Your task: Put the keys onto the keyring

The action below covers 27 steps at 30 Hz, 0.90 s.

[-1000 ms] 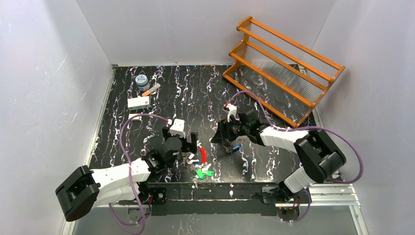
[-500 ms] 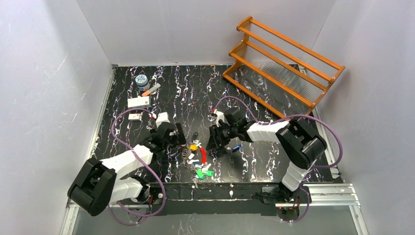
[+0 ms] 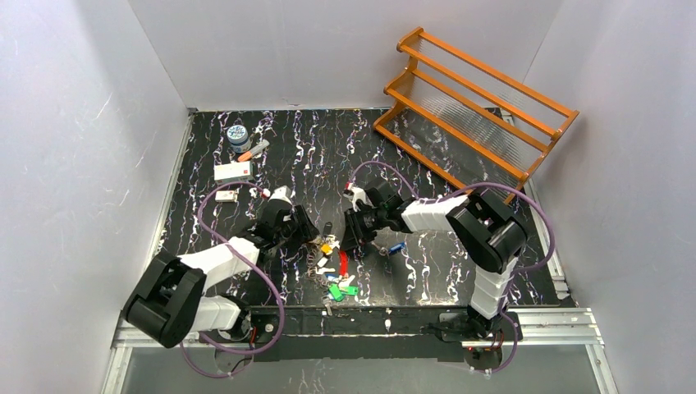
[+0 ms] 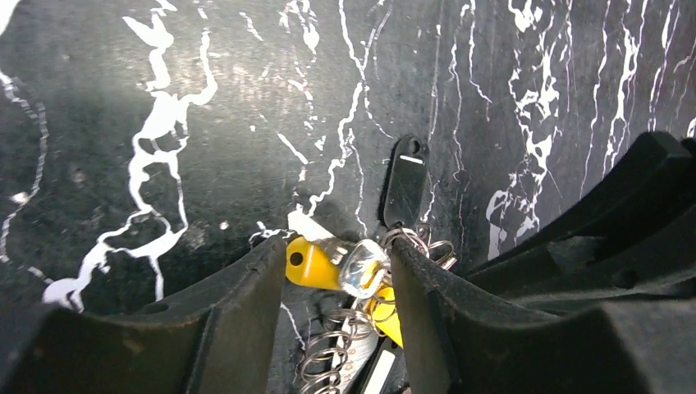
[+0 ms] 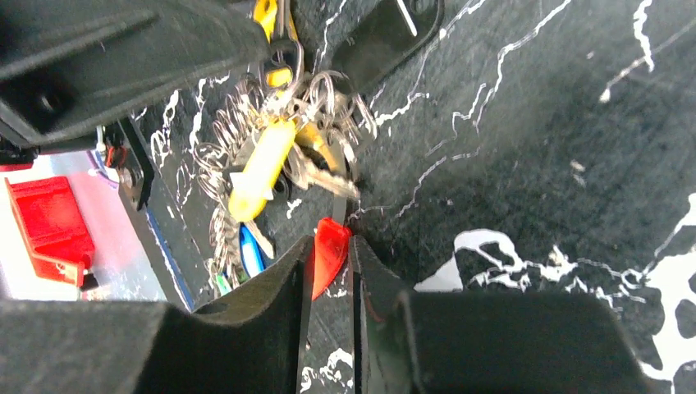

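Note:
The keyring (image 3: 331,264) lies on the black mat as a bunch of wire rings with yellow, red, green and white tags. My left gripper (image 3: 318,239) is at its upper left. In the left wrist view that gripper (image 4: 336,264) has its jaws against a yellow tag (image 4: 308,263) and a clear tag (image 4: 364,267), with coiled wire (image 4: 328,353) below. A black tag (image 4: 405,180) lies just beyond. My right gripper (image 3: 348,243) is at the bunch's upper right, and in its wrist view the gripper (image 5: 331,248) pinches a red tag (image 5: 328,246). One of the keys (image 3: 396,247), blue-headed, lies apart to the right.
A wooden rack (image 3: 476,115) stands at the back right. At the back left are a small jar (image 3: 238,135), an orange marker (image 3: 254,150), a white and red box (image 3: 233,171) and a small card (image 3: 226,195). Green tags (image 3: 341,289) lie near the mat's front edge.
Both arms moved in on the bunch. The left gripper came down at its upper left and narrowed round the yellow tag. The right gripper shifted left and narrowed onto the red tag.

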{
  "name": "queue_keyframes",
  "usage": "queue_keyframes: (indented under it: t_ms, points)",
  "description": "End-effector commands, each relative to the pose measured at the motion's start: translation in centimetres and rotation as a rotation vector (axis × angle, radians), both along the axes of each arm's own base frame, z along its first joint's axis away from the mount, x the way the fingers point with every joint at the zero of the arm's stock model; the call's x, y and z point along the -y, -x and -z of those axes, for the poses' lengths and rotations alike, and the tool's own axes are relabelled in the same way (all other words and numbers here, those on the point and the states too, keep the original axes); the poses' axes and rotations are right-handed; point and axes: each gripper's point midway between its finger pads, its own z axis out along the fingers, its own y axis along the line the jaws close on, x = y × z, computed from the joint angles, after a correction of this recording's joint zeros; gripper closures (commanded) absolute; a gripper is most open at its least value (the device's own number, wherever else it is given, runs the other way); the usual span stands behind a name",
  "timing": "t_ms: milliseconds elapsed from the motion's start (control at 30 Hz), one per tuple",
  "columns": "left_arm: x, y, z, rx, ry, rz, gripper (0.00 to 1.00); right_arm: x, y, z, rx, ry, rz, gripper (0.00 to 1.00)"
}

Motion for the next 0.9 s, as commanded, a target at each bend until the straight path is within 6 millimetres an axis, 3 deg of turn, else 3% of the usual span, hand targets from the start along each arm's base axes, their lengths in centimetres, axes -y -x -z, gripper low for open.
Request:
queue_keyframes:
  t_ms: [0,167,400,700,867]
  points:
    - [0.3,3.2,2.9,-0.165,-0.005,0.074,0.53,-0.2,-0.5,1.6,0.007,0.092,0.014,0.71]
    - [0.4,3.0,3.0,-0.158,-0.014,0.085,0.58,0.3,-2.0,2.9,0.057,0.212,0.049,0.77]
    - [1.6,1.1,1.9,-0.098,0.01,0.11,0.67,1.0,-2.9,1.8,0.131,0.237,0.066,0.77]
    - [4.4,-1.5,2.2,-0.085,0.046,0.193,0.79,2.6,-1.2,2.2,0.063,0.271,0.105,0.77]
    - [5.4,-2.4,2.1,-0.069,0.062,0.235,0.77,3.3,-0.5,1.1,0.049,0.26,0.13,0.75]
